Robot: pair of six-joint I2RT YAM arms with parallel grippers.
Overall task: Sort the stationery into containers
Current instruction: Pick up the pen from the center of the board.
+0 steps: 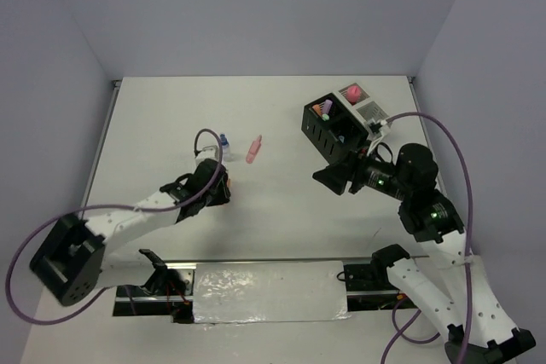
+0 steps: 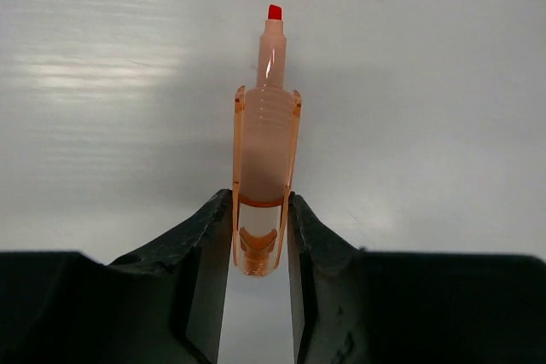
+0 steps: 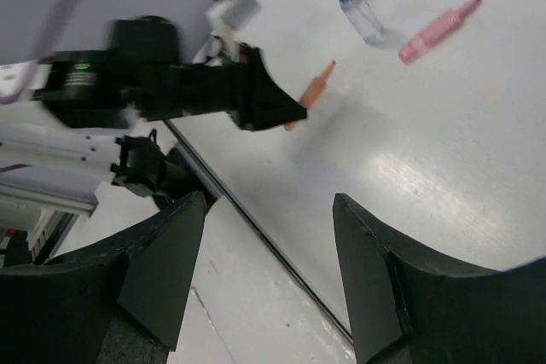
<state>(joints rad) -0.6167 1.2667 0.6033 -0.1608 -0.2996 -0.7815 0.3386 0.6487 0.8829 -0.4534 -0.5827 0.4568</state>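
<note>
At the left side of the white table (image 1: 281, 219), the left gripper (image 2: 260, 210) pinches its jaws narrow on the tail end of a stubby translucent-orange plastic highlighter (image 2: 264, 142), whose red tip points away from the arm. The pen looks light, stiff and slick, and held this near the tail it may pivot; mid-barrel seems the safer hold. The left arm stretches low and forward. The right gripper (image 3: 266, 210), jaws wide and empty, hangs beside the black mesh box (image 1: 328, 130).

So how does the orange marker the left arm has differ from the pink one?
The orange marker is clamped in the left end effector; the pink marker lies free on the table. The orange marker's body is translucent orange, the pink marker's is pink. Both are small, slim and narrow-tipped.
</note>
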